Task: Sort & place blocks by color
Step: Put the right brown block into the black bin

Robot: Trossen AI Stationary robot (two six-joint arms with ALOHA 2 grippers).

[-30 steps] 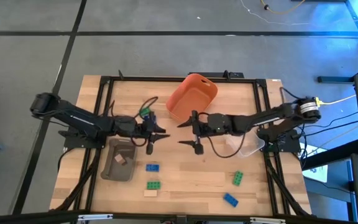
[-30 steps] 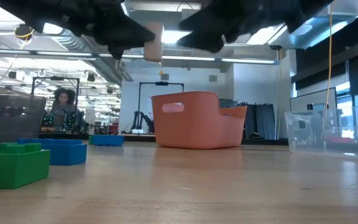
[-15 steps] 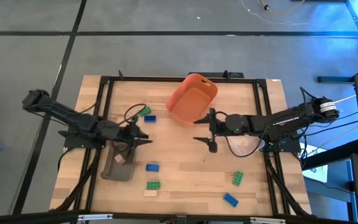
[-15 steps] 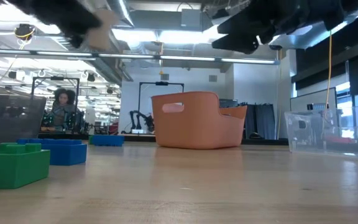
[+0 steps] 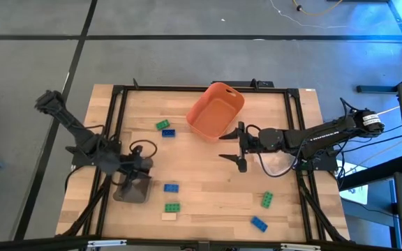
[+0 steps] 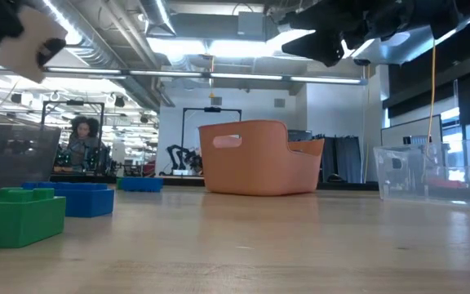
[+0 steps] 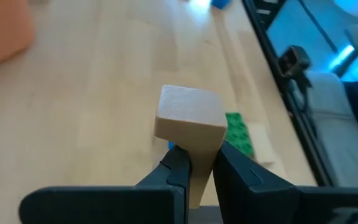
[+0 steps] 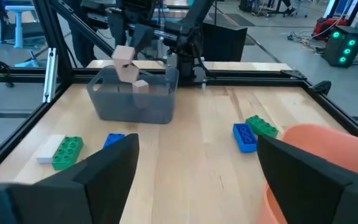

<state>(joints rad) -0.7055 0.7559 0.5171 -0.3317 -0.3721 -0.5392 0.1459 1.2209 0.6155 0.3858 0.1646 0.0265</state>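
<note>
A pale tan block is pinched between the closed fingers of the left gripper above the grey tray, apparently for dropping with another tan block, while the right gripper is spread wide beside the orange bin.

Table: pale wood planks with a black frame along its edges. Orange bin at upper centre. Grey-brown tray at lower left. Clear bin at right, near the frame. Loose blocks on the wood: green touching blue at upper left; blue, green and pale tan just right of the tray; green and blue at lower right.
</note>
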